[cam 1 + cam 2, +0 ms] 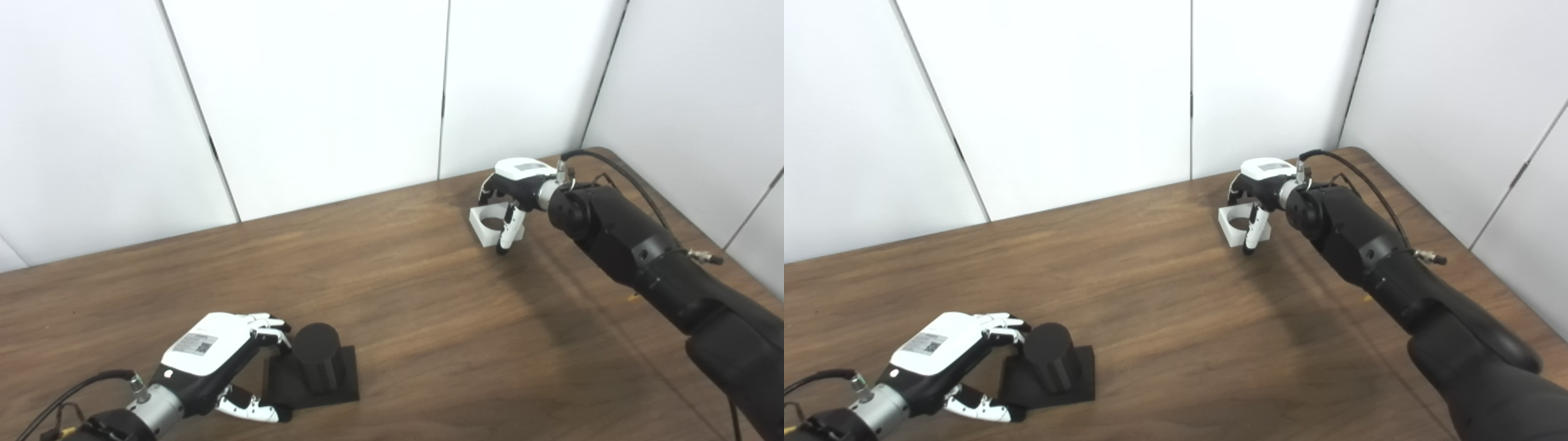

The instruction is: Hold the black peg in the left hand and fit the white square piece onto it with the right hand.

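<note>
Nearby, my left robot hand (211, 361) lies open on the wooden worktop (398, 318), fingers beside the upright black peg (316, 365). Far right, my right robot hand (511, 199) curls over the white square piece (490, 228), seemingly gripping it, thumb down its front.

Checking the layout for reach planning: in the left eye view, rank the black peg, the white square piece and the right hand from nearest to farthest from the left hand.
1. Black peg, right beside the left hand, near edge.
2. White square piece, far across the table, to the right.
3. Right hand, at the piece; too close to call between these two.
</note>
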